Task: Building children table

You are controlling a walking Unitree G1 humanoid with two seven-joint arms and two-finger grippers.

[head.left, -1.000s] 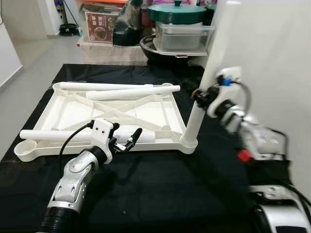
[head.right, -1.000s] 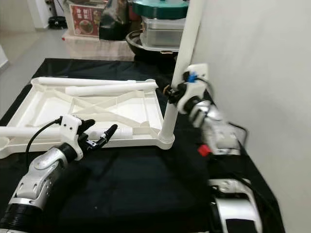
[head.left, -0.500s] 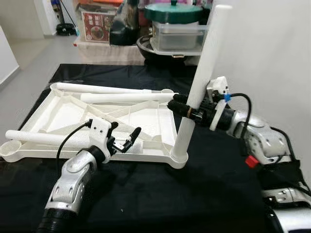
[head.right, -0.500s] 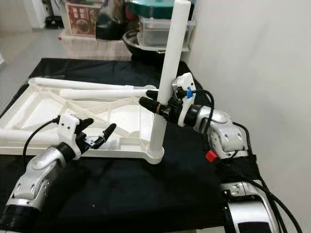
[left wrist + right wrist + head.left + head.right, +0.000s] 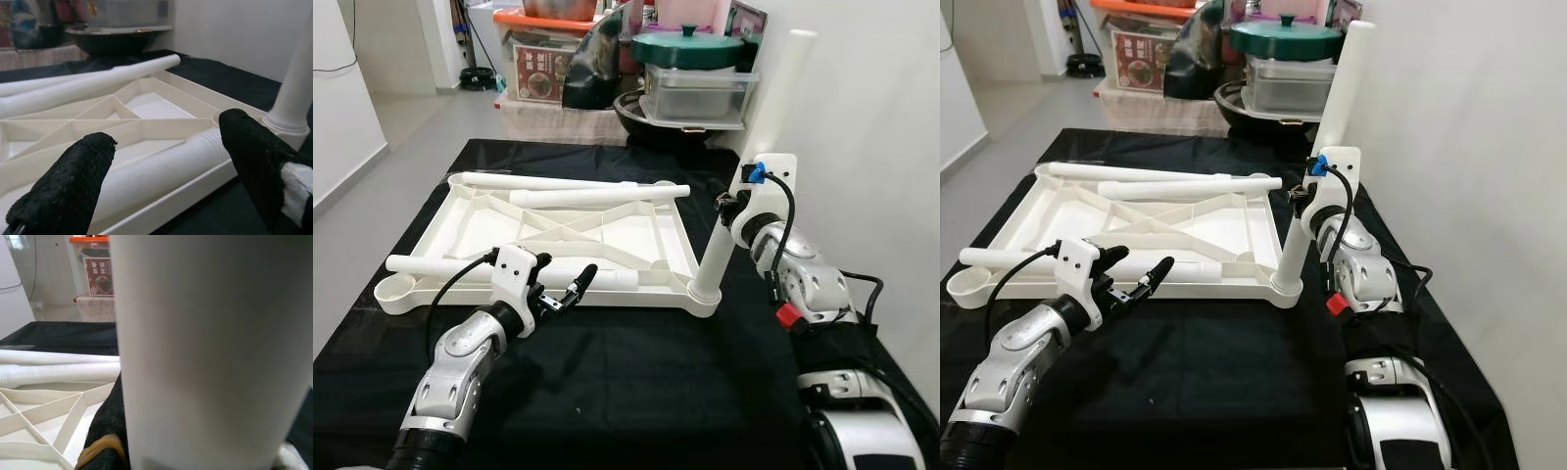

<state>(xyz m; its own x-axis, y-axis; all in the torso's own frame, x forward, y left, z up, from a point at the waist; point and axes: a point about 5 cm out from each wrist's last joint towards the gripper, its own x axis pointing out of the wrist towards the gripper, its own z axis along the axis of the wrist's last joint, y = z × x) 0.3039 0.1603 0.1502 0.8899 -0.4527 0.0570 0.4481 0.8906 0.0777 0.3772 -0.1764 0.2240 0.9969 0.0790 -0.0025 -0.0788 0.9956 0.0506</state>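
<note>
A white children's tabletop [image 5: 558, 235] lies upside down on a black cloth. One white leg [image 5: 749, 166] stands upright, leaning slightly, in its near right corner socket [image 5: 705, 291]. My right gripper [image 5: 726, 204] is shut on this leg at mid height; one black finger [image 5: 110, 431] presses its side. A loose leg [image 5: 440, 264] lies along the tabletop's near edge. My left gripper [image 5: 563, 281] is open just in front of this leg's right end [image 5: 161, 161], touching nothing. Two more legs [image 5: 597, 196] lie along the far edge.
Behind the table stand a clear container with a green-lidded pot [image 5: 690, 49], a black wok [image 5: 636, 108] and a printed box [image 5: 543, 73]. A white wall [image 5: 871, 147] runs close on the right. Bare black cloth [image 5: 636, 382] covers the near half; the floor [image 5: 372, 186] lies to the left.
The camera has shifted. My right wrist has turned from reaching in sideways to pointing more forward, away from the camera, still shut on the leg. The left gripper keeps its place, open.
</note>
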